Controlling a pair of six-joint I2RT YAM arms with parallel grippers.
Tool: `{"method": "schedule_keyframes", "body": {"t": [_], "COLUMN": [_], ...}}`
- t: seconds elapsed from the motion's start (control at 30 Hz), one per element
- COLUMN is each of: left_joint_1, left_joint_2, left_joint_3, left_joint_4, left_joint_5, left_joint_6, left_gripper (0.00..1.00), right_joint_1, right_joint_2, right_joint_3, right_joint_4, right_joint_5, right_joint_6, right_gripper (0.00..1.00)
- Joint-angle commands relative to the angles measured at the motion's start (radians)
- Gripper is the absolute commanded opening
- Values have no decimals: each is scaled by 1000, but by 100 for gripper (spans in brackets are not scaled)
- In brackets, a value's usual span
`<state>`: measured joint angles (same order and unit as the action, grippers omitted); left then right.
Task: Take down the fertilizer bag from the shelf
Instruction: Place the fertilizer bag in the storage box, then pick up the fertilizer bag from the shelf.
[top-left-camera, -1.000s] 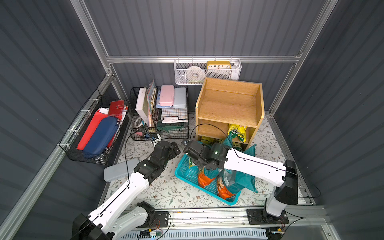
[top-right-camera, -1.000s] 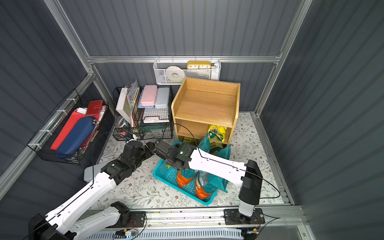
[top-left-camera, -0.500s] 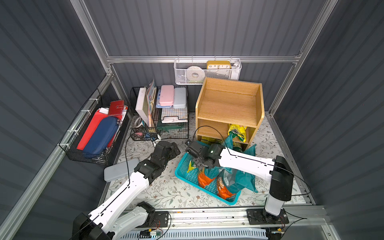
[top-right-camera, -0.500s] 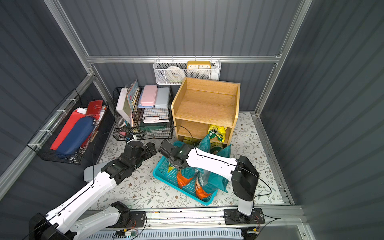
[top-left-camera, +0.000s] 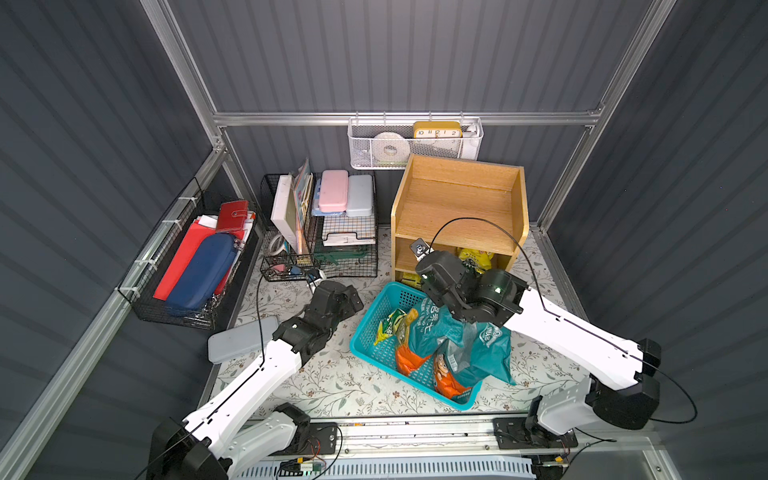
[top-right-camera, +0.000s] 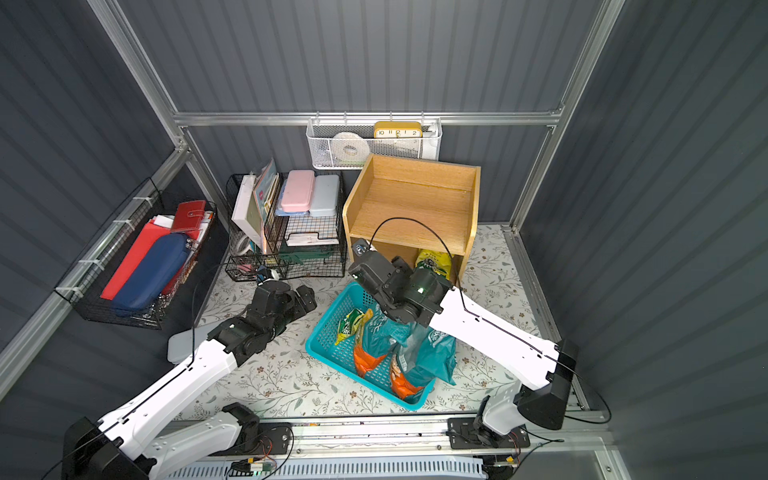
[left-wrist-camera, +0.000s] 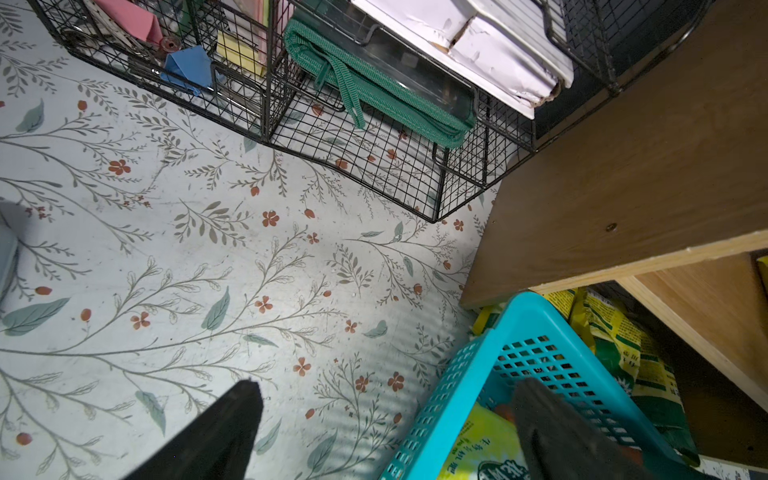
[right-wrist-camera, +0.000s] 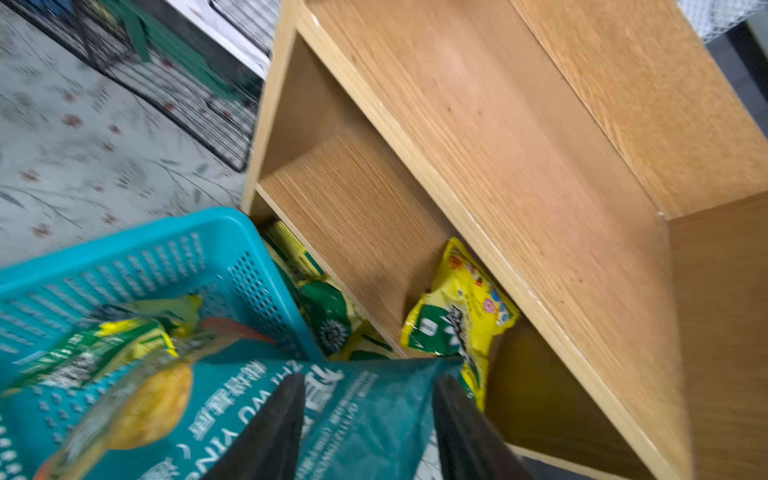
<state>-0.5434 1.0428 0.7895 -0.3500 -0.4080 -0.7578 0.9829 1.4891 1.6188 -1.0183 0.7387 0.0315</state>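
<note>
Teal fertilizer bag (top-left-camera: 432, 332) lies in the turquoise basket (top-left-camera: 376, 360) before the shelf (top-left-camera: 457, 208), spilling over its rim. The right gripper (right-wrist-camera: 370, 378) hovers, jaws parted astride the bag's top edge; the left gripper (left-wrist-camera: 388, 384) gapes empty. A rising jaw could snag the film, tipping it out.

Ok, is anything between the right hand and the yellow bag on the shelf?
Only the teal bag: it stands in the blue basket below the right hand, its top corner covering the yellow bag's lower end in the right wrist view. Nothing else blocks the shelf's open front.
</note>
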Motion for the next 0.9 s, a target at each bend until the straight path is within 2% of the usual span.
{"method": "schedule_keyframes", "body": {"t": [0.0, 0.3, 0.5, 0.73, 0.87], "left_joint_1": [3, 4, 4, 4, 3], "left_joint_2": [2, 32, 70, 89, 94], "left_joint_3": [-6, 5, 34, 59, 68], "left_joint_4": [14, 29, 36, 34, 25], "left_joint_5": [15, 36, 62, 72, 72], "left_joint_6": [-6, -15, -16, -15, -12], "left_gripper": [99, 99, 99, 99, 99], "right_joint_1": [-15, -84, -135, -215, -249], "right_joint_2": [-46, -155, -172, -78, 21], "right_joint_3": [-10, -104, -230, -251, -212], "right_joint_4": [-119, -217, -101, 38, 29], "right_joint_5": [57, 3, -51, -55, -11], "right_joint_6": [5, 1, -130, -316, -383], "right_gripper": [46, 39, 39, 40, 44]}}
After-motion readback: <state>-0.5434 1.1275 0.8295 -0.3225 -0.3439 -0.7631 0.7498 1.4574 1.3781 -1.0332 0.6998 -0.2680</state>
